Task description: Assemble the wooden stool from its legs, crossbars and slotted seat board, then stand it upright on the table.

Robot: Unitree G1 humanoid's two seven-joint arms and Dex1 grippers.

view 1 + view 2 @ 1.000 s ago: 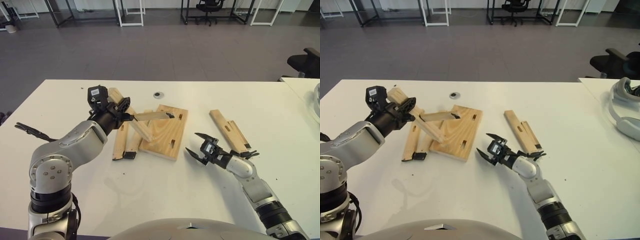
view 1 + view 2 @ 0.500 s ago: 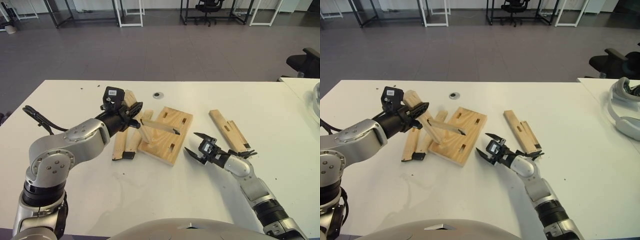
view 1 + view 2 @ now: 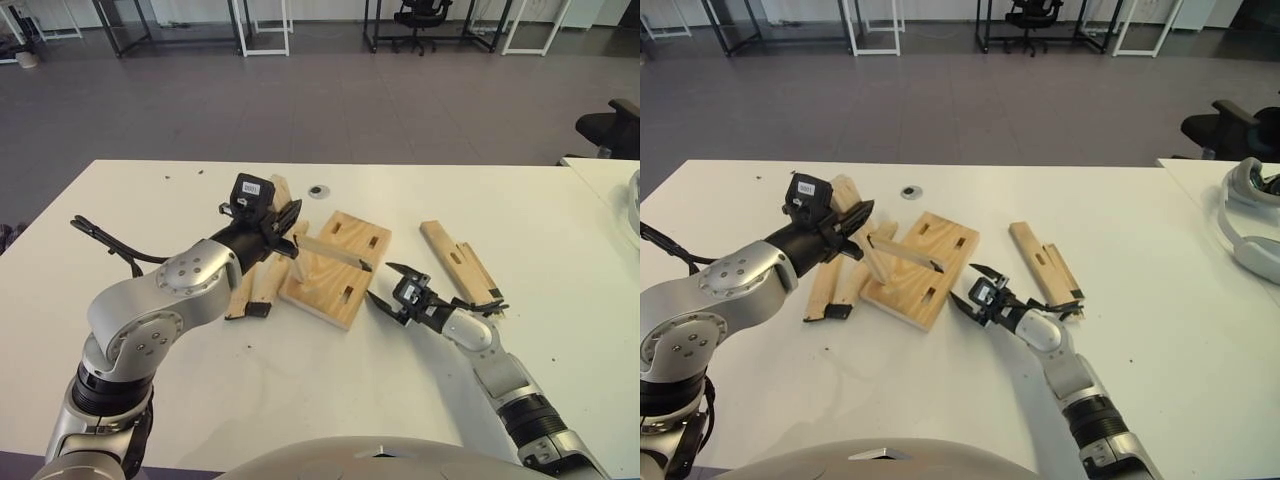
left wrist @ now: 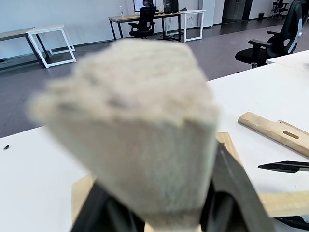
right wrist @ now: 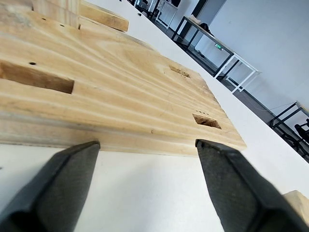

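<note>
The slotted seat board (image 3: 345, 262) lies near the table's middle, its left side raised a little. My left gripper (image 3: 278, 222) is shut on a wooden leg (image 3: 862, 232) that slants over the board's left edge; a crossbar (image 3: 335, 256) sticks out of it across the board. In the left wrist view the leg's end (image 4: 135, 121) is close and blurred. My right gripper (image 3: 384, 283) is open at the board's near right corner, and the board's edge (image 5: 120, 135) lies just beyond its fingertips (image 5: 63, 188). More leg pieces (image 3: 248, 290) rest left of the board.
Two joined leg pieces (image 3: 458, 262) lie right of the board, just behind my right arm. A small dark disc (image 3: 318, 189) sits at the back. A white headset (image 3: 1250, 215) rests at the far right, and a black cable (image 3: 100, 240) trails at the left.
My left arm has carried the leg and crossbar to the right, over the board. The right gripper has closed in on the board's near corner, still open.
</note>
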